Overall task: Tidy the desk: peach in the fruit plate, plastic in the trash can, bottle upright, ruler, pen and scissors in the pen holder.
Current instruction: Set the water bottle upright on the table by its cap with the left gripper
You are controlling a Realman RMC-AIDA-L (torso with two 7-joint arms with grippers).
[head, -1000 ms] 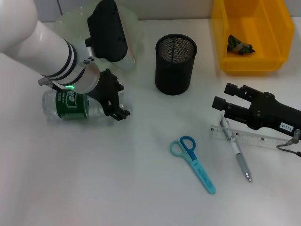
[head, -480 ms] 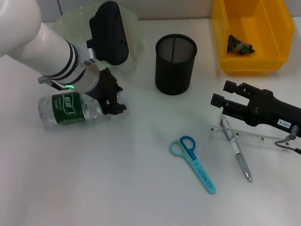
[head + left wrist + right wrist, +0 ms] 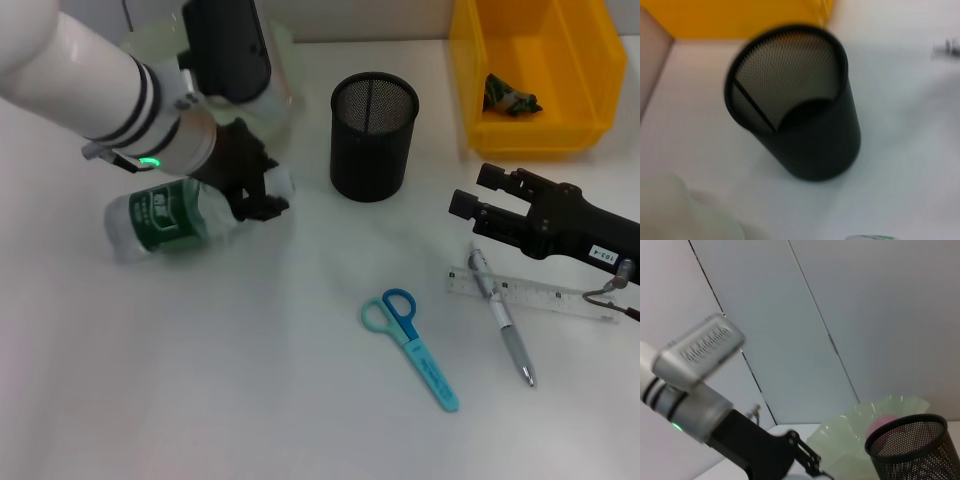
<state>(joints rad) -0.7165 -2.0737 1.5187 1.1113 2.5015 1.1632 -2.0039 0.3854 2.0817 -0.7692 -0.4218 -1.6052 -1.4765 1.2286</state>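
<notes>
1 bottle (image 3: 175, 218) tilted, left gripper (image 3: 258, 190) gripping it

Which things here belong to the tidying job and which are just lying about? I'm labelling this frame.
Job: bottle in left gripper, pen holder, scissors, pen, ruler, fruit plate, peach, trash can, plastic.
Lying about: nothing; right gripper idle.

White desk surface (image 3: 250, 400), matte, smooth, fills head view edge to edge. Lighting diffuse, even; soft shadows only. Rear edge of desk meets pale wall along top of head view. Right wrist view: wall panels (image 3: 870, 315), light grey-white, flat, divided by thin dark seams (image 3: 827, 335) running diagonally across picture. Floor and windows out of view.
</notes>
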